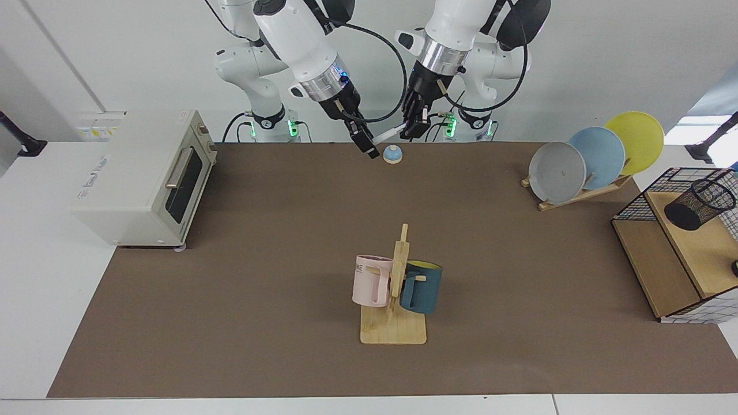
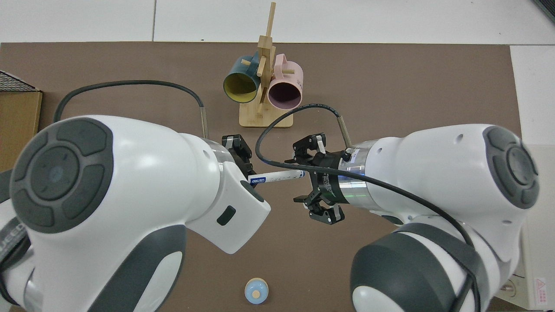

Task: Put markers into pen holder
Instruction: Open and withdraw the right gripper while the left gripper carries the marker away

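The white marker [image 1: 386,135] [image 2: 279,176] hangs level in the air at the back of the table, between the two grippers. My left gripper [image 1: 409,127] [image 2: 248,173] is shut on one end of it, and the blue label band shows right beside its fingers. My right gripper [image 1: 368,142] [image 2: 304,177] is open, with its fingers spread on either side of the marker's free end and not touching it. The black mesh pen holder [image 1: 700,203] sits far off on a wooden shelf inside the wire basket; the top view does not show it.
A small blue bell [image 1: 392,154] [image 2: 256,291] sits on the brown mat just below the grippers. The mug rack [image 1: 394,328] [image 2: 265,119] holds a pink and a teal mug mid-table. A toaster oven [image 1: 144,178], a plate rack [image 1: 582,193] and the wire basket [image 1: 631,208] line the sides.
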Robot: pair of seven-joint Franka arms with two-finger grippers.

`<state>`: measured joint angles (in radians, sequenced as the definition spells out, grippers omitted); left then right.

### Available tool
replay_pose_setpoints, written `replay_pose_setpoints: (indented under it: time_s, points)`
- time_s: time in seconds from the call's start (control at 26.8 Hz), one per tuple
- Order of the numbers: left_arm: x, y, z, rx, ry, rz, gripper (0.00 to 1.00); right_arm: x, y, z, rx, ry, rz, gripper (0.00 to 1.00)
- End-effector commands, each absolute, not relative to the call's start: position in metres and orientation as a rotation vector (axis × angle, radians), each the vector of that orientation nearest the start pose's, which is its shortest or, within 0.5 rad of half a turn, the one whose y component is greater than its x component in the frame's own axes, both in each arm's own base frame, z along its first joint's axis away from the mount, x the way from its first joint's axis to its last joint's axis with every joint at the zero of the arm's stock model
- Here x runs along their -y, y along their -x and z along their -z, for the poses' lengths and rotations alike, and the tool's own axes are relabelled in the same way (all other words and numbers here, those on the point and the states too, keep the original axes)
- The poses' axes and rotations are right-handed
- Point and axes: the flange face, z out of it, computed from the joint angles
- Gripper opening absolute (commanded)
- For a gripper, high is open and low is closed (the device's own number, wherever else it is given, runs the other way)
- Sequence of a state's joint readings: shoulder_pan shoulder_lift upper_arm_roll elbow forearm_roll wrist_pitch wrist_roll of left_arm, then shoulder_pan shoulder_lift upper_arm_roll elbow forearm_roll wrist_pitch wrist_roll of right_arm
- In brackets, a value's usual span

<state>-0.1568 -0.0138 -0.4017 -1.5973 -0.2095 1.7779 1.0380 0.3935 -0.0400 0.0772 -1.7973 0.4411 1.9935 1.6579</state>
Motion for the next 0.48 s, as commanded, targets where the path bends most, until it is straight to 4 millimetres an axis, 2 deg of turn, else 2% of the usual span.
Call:
replay_pose_setpoints:
  time_s: [0.0, 0.11, 0.26, 0.45]
  points:
    - [0.312, -0.470, -0.644, -2.301, 2.335, 0.353, 0.00, -0.252, -0.502, -0.579, -1.504, 2.340, -0.288, 1.00]
    - [0.302, -0.472, -0.639, -2.285, 2.354, 0.292, 0.00, -0.239, -0.502, -0.575, -1.392, 2.484, -0.238, 1.00]
    - [0.269, -0.483, -0.634, -2.218, 2.393, 0.208, 0.00, -0.212, -0.506, -0.570, -1.193, 2.700, -0.128, 1.00]
    - [0.210, -0.499, -0.623, -2.079, 2.441, 0.089, 0.00, -0.166, -0.518, -0.565, -0.873, 2.897, -0.062, 1.00]
